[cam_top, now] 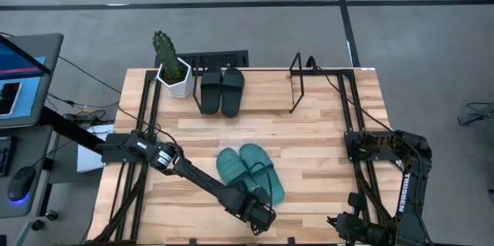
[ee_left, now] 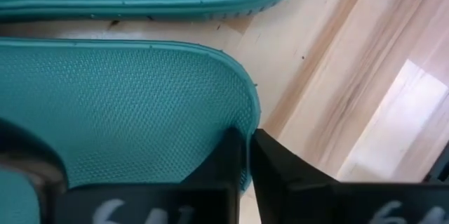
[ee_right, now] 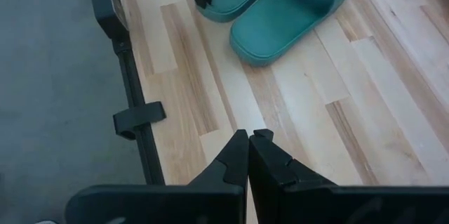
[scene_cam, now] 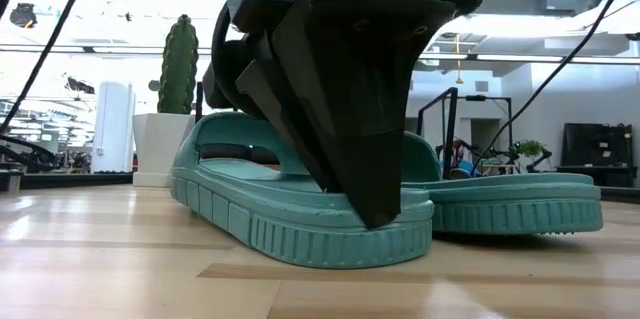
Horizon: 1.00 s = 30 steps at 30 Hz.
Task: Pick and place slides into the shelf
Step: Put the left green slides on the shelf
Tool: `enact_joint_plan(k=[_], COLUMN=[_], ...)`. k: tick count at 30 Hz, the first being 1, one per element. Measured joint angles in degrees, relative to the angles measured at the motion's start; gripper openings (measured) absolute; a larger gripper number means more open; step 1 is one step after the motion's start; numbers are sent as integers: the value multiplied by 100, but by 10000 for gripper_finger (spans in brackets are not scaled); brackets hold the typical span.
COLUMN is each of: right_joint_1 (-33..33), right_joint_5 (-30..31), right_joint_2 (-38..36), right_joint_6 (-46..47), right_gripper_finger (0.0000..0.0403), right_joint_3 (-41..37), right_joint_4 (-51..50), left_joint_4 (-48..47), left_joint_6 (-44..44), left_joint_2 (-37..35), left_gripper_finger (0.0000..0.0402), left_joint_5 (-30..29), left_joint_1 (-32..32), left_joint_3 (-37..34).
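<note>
Two teal slides (cam_top: 248,172) lie side by side, soles down, at the middle of the table. Two black slides (cam_top: 222,90) lie at the far side, left of the shelf's upright looped end (cam_top: 297,84). My left gripper (cam_top: 261,213) is shut, with its tips down at the heel end of the left teal slide (ee_left: 133,104); it also shows in the low view (scene_cam: 375,221). My right gripper (ee_right: 249,136) is shut and empty above bare wood at the table's near right. My left gripper has its shut fingertips (ee_left: 235,155) on the rim of the left teal slide's heel end (ee_left: 247,115). It comes from above, pointing down. The slide lies flat on the table, sole down.
A cactus in a white pot (cam_top: 174,72) stands at the far left, beside the black slides. Black arm frames (cam_top: 131,169) run along the table's left and right sides (cam_top: 359,161). Bare wood lies between the teal slides and the shelf.
</note>
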Motion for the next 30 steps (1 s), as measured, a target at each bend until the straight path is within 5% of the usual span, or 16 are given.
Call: enact_joint_plan(k=[8, 15, 30], right_joint_1=[0, 0, 0], right_joint_5=[17, 17, 15], right_joint_2=[0, 0, 0], right_joint_6=[1, 1, 6], right_gripper_finger=[0, 0, 0], right_joint_3=[0, 0, 0], right_joint_4=[1, 1, 182], left_joint_4=[-1235, -2440, -3205], left_joint_6=[37, 84, -45], left_joint_2=[253, 294, 179], left_gripper_finger=[0, 0, 0], left_joint_5=[-489, -314, 360], left_joint_1=[-303, -511, -1012], left_joint_3=[1083, 1666, 1680])
